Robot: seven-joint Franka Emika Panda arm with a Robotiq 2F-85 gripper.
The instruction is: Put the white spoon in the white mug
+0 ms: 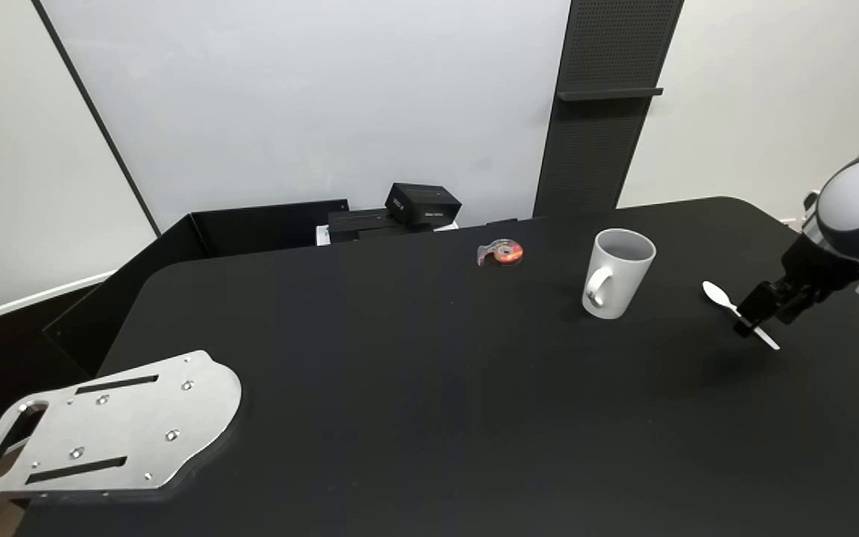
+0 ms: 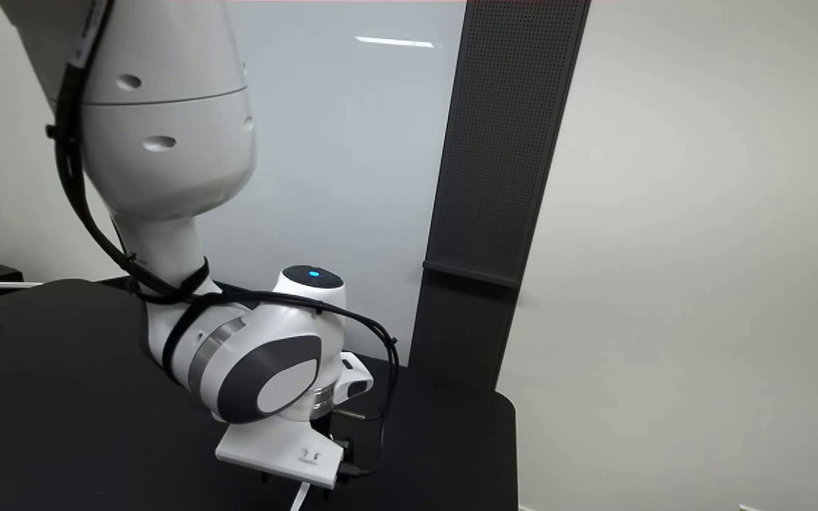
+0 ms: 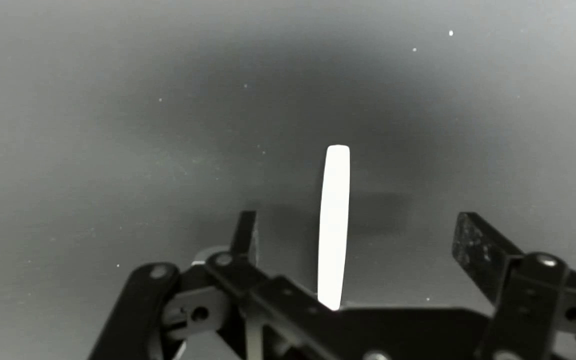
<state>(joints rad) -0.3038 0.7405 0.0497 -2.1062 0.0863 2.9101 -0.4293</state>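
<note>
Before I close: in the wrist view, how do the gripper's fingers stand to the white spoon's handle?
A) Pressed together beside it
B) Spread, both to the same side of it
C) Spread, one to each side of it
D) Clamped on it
C: in the wrist view the gripper is open, and the handle of the white spoon shows between the spread fingers, with a gap on each side.

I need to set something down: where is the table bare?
In an exterior view, the table looks bare between the grey plate, the tape and the white mug. Right of the mug it's crowded: the open gripper hangs over the white spoon.
</note>
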